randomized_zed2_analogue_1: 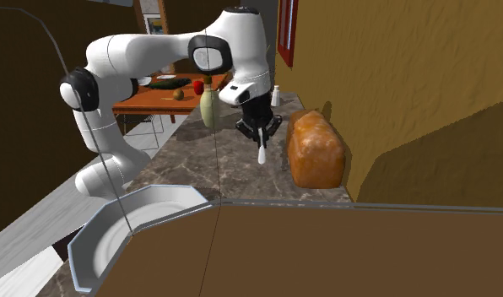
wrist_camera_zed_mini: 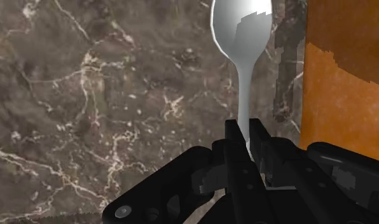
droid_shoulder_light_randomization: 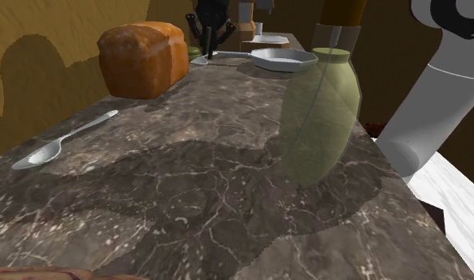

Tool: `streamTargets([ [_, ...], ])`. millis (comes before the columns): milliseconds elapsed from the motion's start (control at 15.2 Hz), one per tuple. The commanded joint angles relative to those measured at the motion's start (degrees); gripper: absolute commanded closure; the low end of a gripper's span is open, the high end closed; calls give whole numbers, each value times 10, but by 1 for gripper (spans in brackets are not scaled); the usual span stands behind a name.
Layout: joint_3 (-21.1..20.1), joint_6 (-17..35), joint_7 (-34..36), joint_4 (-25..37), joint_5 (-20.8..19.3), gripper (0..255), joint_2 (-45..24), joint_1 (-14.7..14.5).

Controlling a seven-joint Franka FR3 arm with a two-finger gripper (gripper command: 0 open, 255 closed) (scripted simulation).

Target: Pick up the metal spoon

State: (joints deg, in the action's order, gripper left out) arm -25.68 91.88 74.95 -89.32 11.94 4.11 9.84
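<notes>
- Claw (wrist_camera_zed_mini: 247,132): clenched on the thin handle of the spoon (wrist_camera_zed_mini: 242,32). The black fingers clasp the handle from both sides, and the bowl points away from the claw.
- Spoon, second exterior view: hangs bowl-down beneath the claw, over the dark marbled surface (randomized_zed2_analogue_1: 195,156) and just beside the bread loaf (randomized_zed2_analogue_1: 316,150), touching neither.
- Discrepancy, shoulder view: a grey spoon (droid_shoulder_light_randomization: 60,145) is drawn lying flat close to the surface's edge at that view's left, handle towards the loaf and well apart from it.
- Bread loaf: stands against the ochre wall (randomized_zed2_analogue_1: 410,76) and closes off that side of the claw.
- Open room: bare marble runs from the loaf across to the pale green bottle (droid_shoulder_light_randomization: 319,111).
- Bottle: upright, near the surface's edge on the arm's side.
- Frying pan (droid_shoulder_light_randomization: 283,57): at the far end in the shoulder view, beyond the loaf and the bottle.
</notes>
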Motion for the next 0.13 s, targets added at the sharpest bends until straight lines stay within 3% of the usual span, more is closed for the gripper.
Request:
streamTargets([
  [0,-1,-11,4,16,-3,255,-6,-1],
  [66,-1,-11,4,16,-3,255,-6,0],
])
